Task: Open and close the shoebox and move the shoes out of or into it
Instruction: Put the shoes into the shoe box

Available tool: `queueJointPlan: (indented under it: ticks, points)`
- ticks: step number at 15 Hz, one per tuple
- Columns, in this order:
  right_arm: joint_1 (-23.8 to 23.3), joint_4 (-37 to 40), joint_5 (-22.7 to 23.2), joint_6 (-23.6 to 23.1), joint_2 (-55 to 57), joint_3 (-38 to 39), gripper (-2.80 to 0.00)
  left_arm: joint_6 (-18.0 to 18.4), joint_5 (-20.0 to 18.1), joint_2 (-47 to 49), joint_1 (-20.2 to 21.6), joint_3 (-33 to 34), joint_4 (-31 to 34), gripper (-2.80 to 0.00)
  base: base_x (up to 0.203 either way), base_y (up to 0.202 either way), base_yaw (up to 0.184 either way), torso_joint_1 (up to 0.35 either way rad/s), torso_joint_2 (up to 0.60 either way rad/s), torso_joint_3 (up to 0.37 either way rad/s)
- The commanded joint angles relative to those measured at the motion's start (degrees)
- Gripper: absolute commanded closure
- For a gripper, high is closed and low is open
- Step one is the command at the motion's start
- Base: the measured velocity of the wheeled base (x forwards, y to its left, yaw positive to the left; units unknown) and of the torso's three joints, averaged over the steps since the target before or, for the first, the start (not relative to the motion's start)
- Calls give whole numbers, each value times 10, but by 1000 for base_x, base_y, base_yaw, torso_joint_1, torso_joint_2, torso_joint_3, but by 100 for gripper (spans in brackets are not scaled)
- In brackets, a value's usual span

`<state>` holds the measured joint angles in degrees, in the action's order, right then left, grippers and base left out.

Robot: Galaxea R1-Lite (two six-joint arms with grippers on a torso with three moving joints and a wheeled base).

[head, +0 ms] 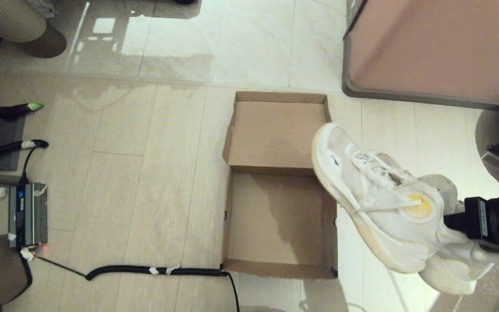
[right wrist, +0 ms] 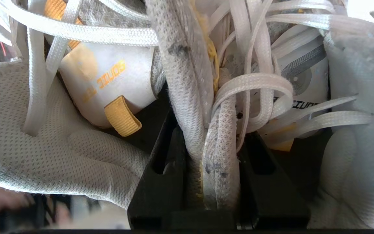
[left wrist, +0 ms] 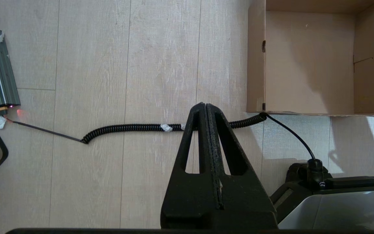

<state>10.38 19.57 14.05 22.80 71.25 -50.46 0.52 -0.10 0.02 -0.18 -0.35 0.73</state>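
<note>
The brown cardboard shoebox [head: 275, 221] lies open on the floor with nothing in it, its lid [head: 277, 130] folded flat on the far side. The shoes [head: 375, 199] are white lace-up sneakers, held together in the air just right of the box, one toe over its right wall. My right gripper [right wrist: 211, 130] is shut on the shoes, pinching their mesh collars among the laces. In the head view only its black wrist [head: 487, 223] shows. My left gripper [left wrist: 204, 105] is shut on nothing and hangs over the floor left of the shoebox [left wrist: 308, 65].
A large pinkish-brown block with a grey rim [head: 435, 47] stands at the far right. A coiled black cable [head: 154, 271] runs along the floor from a grey power unit [head: 27, 214] to the box's near left corner.
</note>
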Motion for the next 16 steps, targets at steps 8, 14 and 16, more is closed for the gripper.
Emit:
queueJointPlan:
  ticks: [8, 14, 16]
  points:
    - [207, -147, -62, 6, 138, 84, 0, 2, 0, 0, 0, 2, -3, 0, 0, 0, 0, 0, 0, 0]
    - [241, -377, -158, 17, 350, 86, 0, 2, 1, 0, 0, 2, -3, 0, 0, 0, 0, 0, 0, 0]
    - [256, -435, -197, 44, 398, 81, 0, 2, 1, 0, 0, 2, -3, 0, 0, 0, 0, 0, 0, 0]
